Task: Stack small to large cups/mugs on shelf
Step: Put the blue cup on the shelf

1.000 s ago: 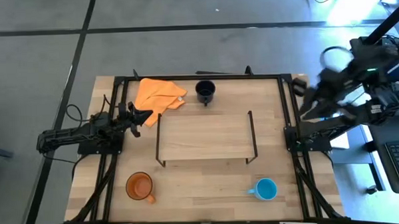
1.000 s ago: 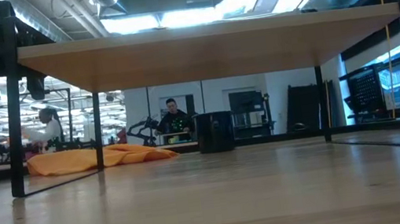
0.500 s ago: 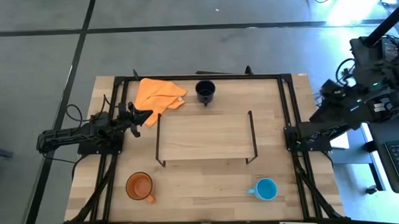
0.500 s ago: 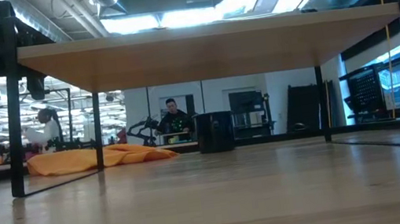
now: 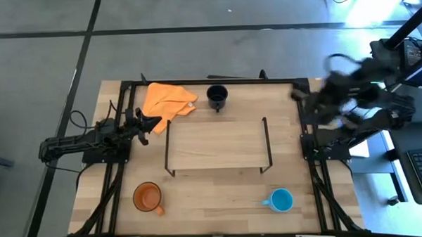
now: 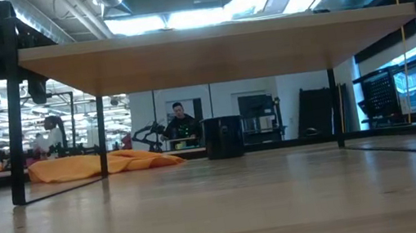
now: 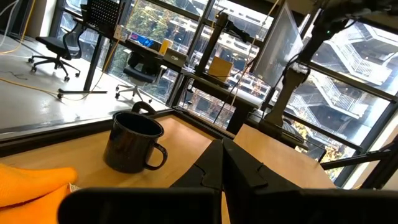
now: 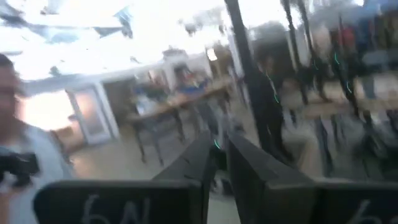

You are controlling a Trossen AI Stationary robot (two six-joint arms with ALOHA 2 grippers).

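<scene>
The black mug (image 5: 217,96) stands upright on the table beyond the shelf's far edge; it also shows in the low view (image 6: 223,137) and the left wrist view (image 7: 132,142). The orange mug (image 5: 148,197) stands near the table's near left corner, the light blue mug (image 5: 280,199) near the near right. The shelf (image 5: 217,144) stands mid-table with nothing on its board. My left gripper (image 5: 155,122) rests shut at the shelf's left end, fingers (image 7: 214,163) pointing toward the black mug. My right gripper (image 5: 300,96), blurred, is in the air over the table's far right edge and looks shut (image 8: 217,163).
An orange cloth (image 5: 168,99) lies at the far left, between my left gripper and the black mug. The table's black frame rails (image 5: 302,122) run along its edges. A person (image 6: 181,120) sits in the room behind, and another shows in the right wrist view (image 8: 18,149).
My right arm has swung back toward the table's right edge and then out again toward the table's far right corner, moving fast and blurred. The mugs, the cloth and the shelf have stayed where they were.
</scene>
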